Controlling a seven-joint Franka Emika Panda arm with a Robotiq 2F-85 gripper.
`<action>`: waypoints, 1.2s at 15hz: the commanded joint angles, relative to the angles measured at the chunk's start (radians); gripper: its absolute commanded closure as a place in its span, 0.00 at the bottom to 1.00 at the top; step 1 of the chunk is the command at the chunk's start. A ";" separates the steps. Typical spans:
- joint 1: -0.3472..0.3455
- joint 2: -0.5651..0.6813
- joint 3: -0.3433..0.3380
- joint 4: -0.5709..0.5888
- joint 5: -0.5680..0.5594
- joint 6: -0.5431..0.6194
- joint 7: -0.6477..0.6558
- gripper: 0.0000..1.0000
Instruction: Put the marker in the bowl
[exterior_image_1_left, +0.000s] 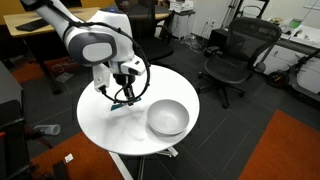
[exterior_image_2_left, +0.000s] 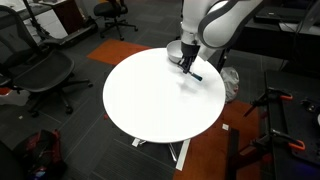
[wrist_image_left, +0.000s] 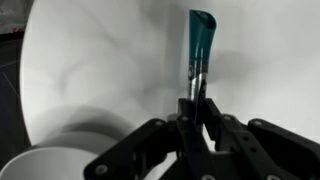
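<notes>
My gripper (exterior_image_1_left: 122, 98) is shut on the marker (wrist_image_left: 199, 48), a thin dark pen with a teal-blue end that sticks out past the fingertips (wrist_image_left: 193, 103). It hangs just above the round white table (exterior_image_1_left: 105, 125), a short way from the silver-grey bowl (exterior_image_1_left: 167, 118). In an exterior view the marker (exterior_image_2_left: 193, 72) shows under the gripper (exterior_image_2_left: 187, 64) near the table's far edge; the bowl there is mostly hidden behind the arm. In the wrist view the bowl's rim (wrist_image_left: 45, 160) shows at the lower left.
Office chairs (exterior_image_1_left: 232, 55) stand around the table, with another chair (exterior_image_2_left: 40, 70) beside it. A desk (exterior_image_1_left: 40, 30) stands behind the arm. A dark stand (exterior_image_2_left: 280, 125) is near the table's edge.
</notes>
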 joint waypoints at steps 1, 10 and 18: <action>0.013 -0.116 -0.038 -0.061 -0.048 -0.016 -0.019 0.95; -0.022 -0.237 -0.084 -0.036 -0.157 -0.074 -0.051 0.95; -0.092 -0.218 -0.080 0.090 -0.162 -0.181 -0.200 0.95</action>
